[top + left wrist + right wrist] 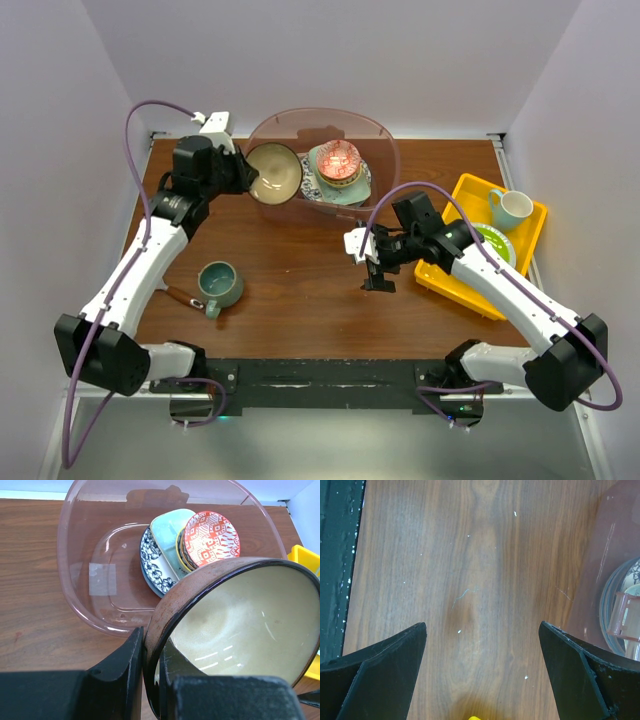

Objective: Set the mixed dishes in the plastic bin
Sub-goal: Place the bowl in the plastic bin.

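Clamped at the front of the left wrist view, the tan bowl [240, 625] is held on edge. Its brown rim is pinched between the black fingers [122, 665] of the left jaws, and its cream inside faces the camera. From above, the bowl [274, 172] hangs at the bin's [320, 112] near-left rim, partly over the opening and tipped steeply. I cannot tell whether it has cleared the wall.

Several dishes are already stacked on the right side of the bin [85, 545]: a blue plate [150, 560], a mint dish [167, 535] and a small red-patterned bowl [212, 537] with more bowls under it. The floor to their left is bare.

The right jaws are spread wide and grasp nothing. They point down at bare worktop [300, 270] between the bin and the yellow tray [470, 188].

The step in hand looks like dropping off the tan bowl. The next move probably calls for carrying it further over the opening, then lowering it toward the bare patch or onto the stack. The tilt should be levelled before the pinch is let go, since a release from this height and angle could clatter against the other ceramics.

A teal mug [219, 284] stands on the worktop near the left arm. A paler mug [512, 207] sits on the tray beside a green plate [492, 240], so the task seems roughly two-thirds done.
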Available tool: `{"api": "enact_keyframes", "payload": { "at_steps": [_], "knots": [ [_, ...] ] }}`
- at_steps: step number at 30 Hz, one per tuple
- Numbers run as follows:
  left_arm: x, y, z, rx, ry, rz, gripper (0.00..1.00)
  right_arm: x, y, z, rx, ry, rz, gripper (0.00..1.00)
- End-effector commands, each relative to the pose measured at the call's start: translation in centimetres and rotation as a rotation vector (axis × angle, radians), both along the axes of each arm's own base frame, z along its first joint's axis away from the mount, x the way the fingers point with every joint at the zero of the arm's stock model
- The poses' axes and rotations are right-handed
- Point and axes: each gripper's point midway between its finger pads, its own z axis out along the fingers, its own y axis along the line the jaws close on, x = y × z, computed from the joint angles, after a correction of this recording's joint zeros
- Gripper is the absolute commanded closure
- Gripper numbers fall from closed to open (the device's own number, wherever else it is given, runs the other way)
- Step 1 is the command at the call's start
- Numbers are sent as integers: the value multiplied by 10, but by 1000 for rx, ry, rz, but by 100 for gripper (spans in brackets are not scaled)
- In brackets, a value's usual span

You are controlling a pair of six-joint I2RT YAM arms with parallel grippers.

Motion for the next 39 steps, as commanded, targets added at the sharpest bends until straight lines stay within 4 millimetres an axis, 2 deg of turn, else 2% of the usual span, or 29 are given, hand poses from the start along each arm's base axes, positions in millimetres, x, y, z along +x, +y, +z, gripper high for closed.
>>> {"api": "enact_keyframes", "payload": {
  "at_steps": [1,11,12,14,15,17,18,19,20,21,22,23,24,25,27,28,29,30,32,34,35,37,38,39],
  "knots": [
    [19,-4,81,-104,-235,4,100,-4,1,6,27,4,8,2],
    [46,2,67,-70,-207,52,100,-3,0,6,24,2,3,2],
    [52,1,59,-62,-190,56,100,-3,0,6,23,3,4,2],
    [60,0,61,-61,-191,57,100,-3,0,6,23,3,3,2],
    [67,-2,52,-56,-168,56,100,-3,-1,6,23,3,2,2],
    [76,-4,54,-54,-169,60,100,-3,-1,6,24,1,2,2],
    [85,-4,43,-43,-143,69,100,-2,-1,7,25,-2,0,2],
    [91,-4,50,-44,-154,76,100,-2,-1,6,23,0,0,2],
    [96,-4,47,-36,-149,82,100,-2,-1,6,22,0,-1,2],
    [106,-3,32,-18,-114,97,100,-2,-1,6,22,-1,-1,2],
    [112,-3,38,-14,-125,105,100,-2,-1,6,22,-1,-1,2],
    [120,-3,21,12,-85,109,100,-2,-1,7,25,0,1,2],
    [125,-2,17,25,-74,121,100,-3,-2,6,23,1,0,2],
    [130,-3,21,30,-81,118,100,-2,-2,7,25,0,-2,2],
    [141,2,0,80,-36,146,100,-2,-2,6,24,0,-2,2],
    [145,4,4,94,-46,151,100,-2,-2,6,23,-1,-2,2],
    [150,5,-10,117,-16,156,100,-2,-2,6,24,0,-2,2],
    [154,9,-8,135,-21,176,100,-2,-2,6,24,0,-2,2],
    [159,12,-22,173,3,182,100,-2,-2,6,24,2,-1,2],
    [163,14,-27,196,8,191,100,-2,-2,6,23,2,0,2],
    [166,13,-36,205,26,188,100,-2,-1,6,24,2,-1,2],
    [170,12,-42,227,32,189,100,-2,-1,6,22,1,1,2],
    [171,9,-53,244,55,182,100,-2,-2,5,21,4,-1,2],
    [173,8,-53,255,53,189,100,-2,-2,4,21,6,0,2]
  ]
}}
